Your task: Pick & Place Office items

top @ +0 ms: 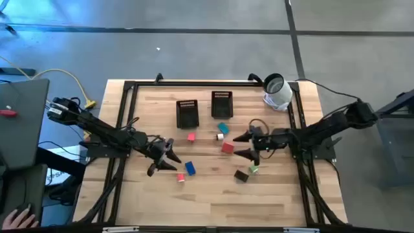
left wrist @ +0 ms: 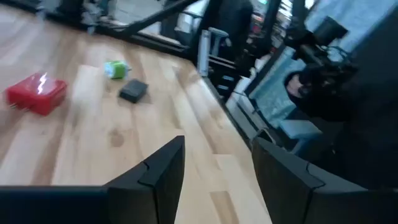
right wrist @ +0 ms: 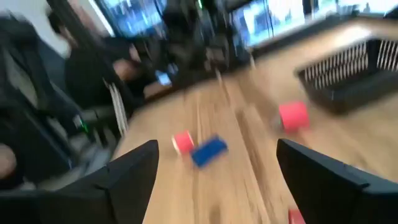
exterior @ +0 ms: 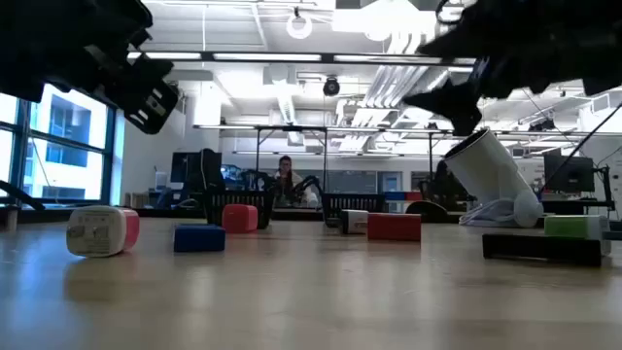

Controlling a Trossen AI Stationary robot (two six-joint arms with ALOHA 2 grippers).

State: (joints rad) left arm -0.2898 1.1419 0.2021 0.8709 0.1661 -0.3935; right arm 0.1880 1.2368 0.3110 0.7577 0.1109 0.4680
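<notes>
**Wood worktop, both grippers empty, pieces scattered mid-table**

Wood carries everything here: the worktop (top: 213, 194) has two black mesh trays (top: 187, 114) side by side near its far edge, and the small office items lie loose between the trays and the near edge. None sits in a tray, as far as the high view shows.

The left gripper (top: 169, 157) hovers toward the left side, fingers apart and holding nothing; just beside it lie a blue block (top: 190, 168) and a small red-and-white piece (top: 180, 177). The right gripper (top: 244, 146) hovers right of centre, its fingers spread wide and also empty, straddling the space beside a red block (top: 227, 147). Close by are a green piece (top: 253, 169) and a black piece (top: 241, 175) toward the near edge, a teal piece (top: 223, 128) and a white one (top: 220, 136) toward the trays, and a pink-red piece (top: 191, 137) in front of the left tray. A white cylinder (top: 277, 91) lies at the far right corner (not part of the sorting).

The step in hand looks like the approach to a pick, with each arm over its own cluster. Next, I judge, a gripper must drop, centre its fingers on one block (the red one for the right arm, the blue for the left), close, then carry it to a tray. The pieces are tiny, so alignment matters.
</notes>
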